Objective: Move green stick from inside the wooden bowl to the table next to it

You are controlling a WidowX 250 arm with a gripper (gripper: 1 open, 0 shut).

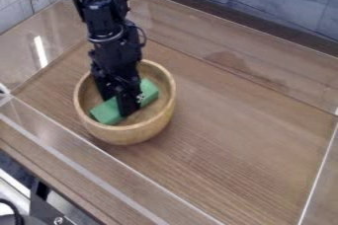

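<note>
The wooden bowl (pixel 148 127) sits on the table (pixel 244 145) at the left of middle. Inside it lies the green stick (pixel 106 112), slanting from lower left to upper right, with both ends showing past the fingers. My black gripper (pixel 125 100) reaches straight down into the bowl from above. Its fingers stand on either side of the stick's middle and are shut on it. The stick still rests low in the bowl, and its middle is hidden behind the fingers.
Low clear acrylic walls (pixel 172 175) edge the tabletop on the front, left and right. Bare wood-grain surface stretches to the right of the bowl and in front of it. A tiled wall runs behind the table.
</note>
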